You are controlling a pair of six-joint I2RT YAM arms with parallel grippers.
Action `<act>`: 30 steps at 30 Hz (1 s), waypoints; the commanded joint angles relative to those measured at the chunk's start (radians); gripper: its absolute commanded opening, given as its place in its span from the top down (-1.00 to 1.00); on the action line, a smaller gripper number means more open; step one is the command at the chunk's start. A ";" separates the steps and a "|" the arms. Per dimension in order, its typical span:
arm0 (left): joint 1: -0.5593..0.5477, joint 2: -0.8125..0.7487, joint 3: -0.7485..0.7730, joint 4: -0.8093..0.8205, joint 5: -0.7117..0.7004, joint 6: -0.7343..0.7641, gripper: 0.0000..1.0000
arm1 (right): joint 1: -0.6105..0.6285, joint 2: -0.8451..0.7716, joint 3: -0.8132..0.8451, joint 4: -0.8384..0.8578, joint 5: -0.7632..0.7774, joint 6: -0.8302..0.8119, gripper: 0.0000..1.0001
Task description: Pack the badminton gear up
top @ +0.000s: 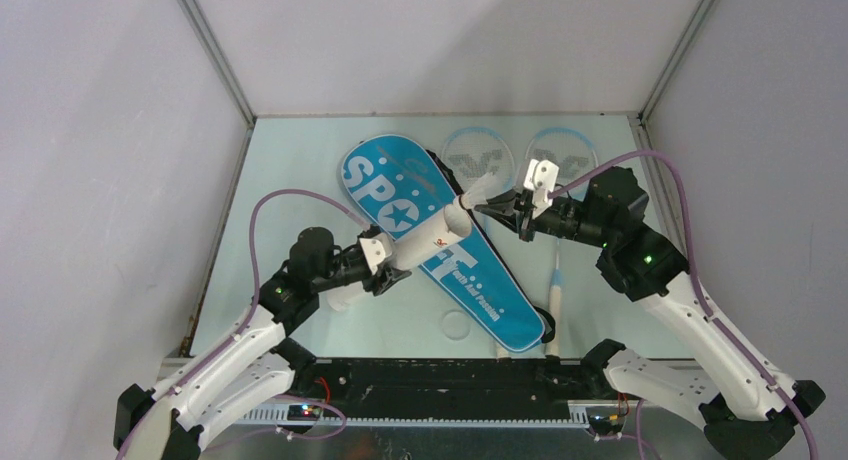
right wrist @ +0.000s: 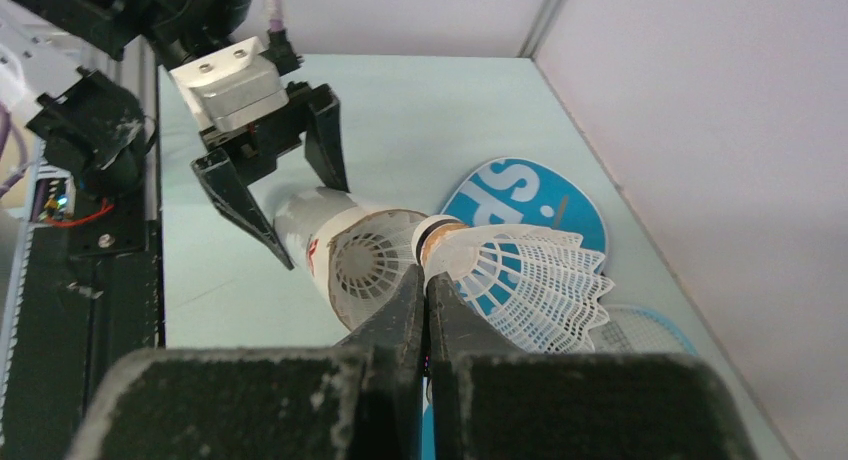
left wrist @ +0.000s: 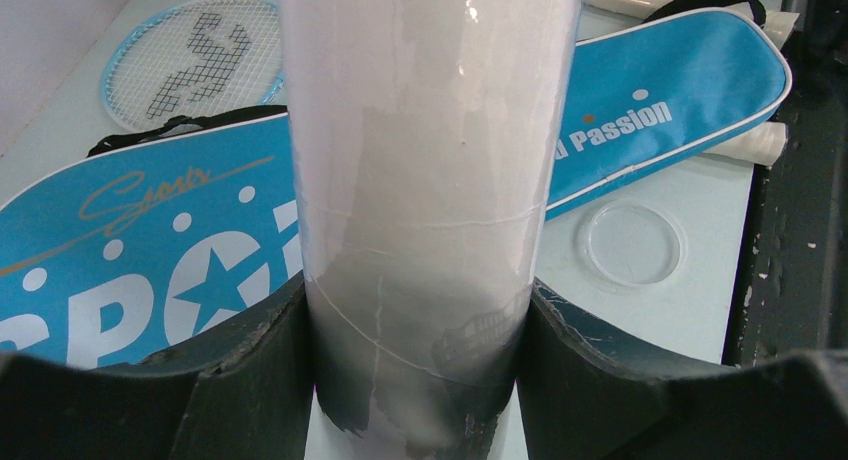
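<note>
- While the shuttlecock (right wrist: 520,270) hangs cork-first at the mouth of the tube (top: 430,238), the step in hand looks like feeding it in. A second shuttlecock (right wrist: 372,263) already sits just inside.
- The right gripper (right wrist: 425,310) has its fingers pressed together on the skirt's edge near the cork. That is a thin hold, so push slowly along the tube's own line.
- The left gripper (top: 392,263) clamps the tube near the end away from the mouth, tilted in the air above the blue bag (top: 390,190) — it should hold dead steady.
- Let go only once the skirt nests over the one inside.
- Beyond, two rackets (top: 478,158) lie on the table (top: 290,180) beside the bag, and a clear round cap (left wrist: 633,243) rests near the front — likely needed next.
</note>
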 commanded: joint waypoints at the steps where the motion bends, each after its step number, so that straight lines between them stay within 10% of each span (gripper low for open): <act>1: -0.005 -0.015 0.025 0.018 0.043 0.035 0.21 | 0.005 0.029 0.011 -0.066 -0.090 -0.073 1.00; 16: -0.005 -0.022 0.030 0.001 0.134 0.080 0.20 | 0.059 0.207 0.127 -0.164 -0.243 -0.130 1.00; 30: -0.007 -0.062 -0.003 0.050 0.156 0.072 0.22 | 0.126 0.221 0.185 -0.210 -0.141 -0.132 0.46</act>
